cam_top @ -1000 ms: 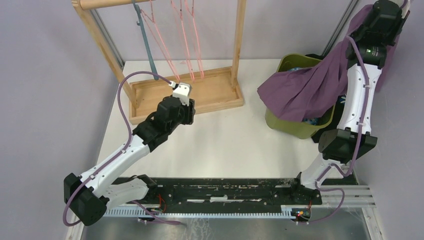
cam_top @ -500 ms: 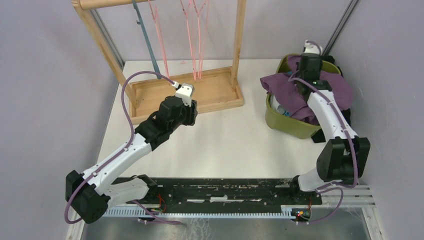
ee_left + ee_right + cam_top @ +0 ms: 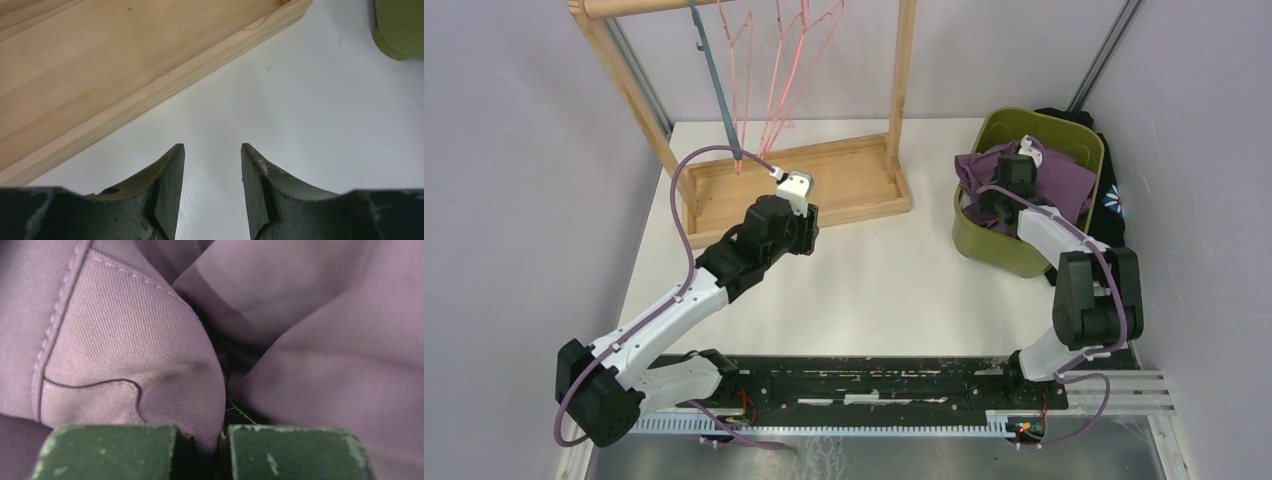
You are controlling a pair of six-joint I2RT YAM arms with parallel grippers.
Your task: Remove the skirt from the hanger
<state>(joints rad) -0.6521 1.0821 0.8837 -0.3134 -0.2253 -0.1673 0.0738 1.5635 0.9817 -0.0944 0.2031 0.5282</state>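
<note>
The skirt [image 3: 1064, 180] buries the tips of the right pincer [image 3: 996, 196], and the top edge crops the hangers [image 3: 774, 100]

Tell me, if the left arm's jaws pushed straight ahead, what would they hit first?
Probably the white table just ahead of the left gripper, whose jaws stand open, with the wooden rack base's front rim right beyond it. Depth is unclear from the wrist view.

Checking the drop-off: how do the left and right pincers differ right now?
The left pincer stands open and empty; the right pincer is shut on the purple skirt. The left pincer hovers over the white table by the wooden rack base; the right pincer is down in the green bin.
</note>
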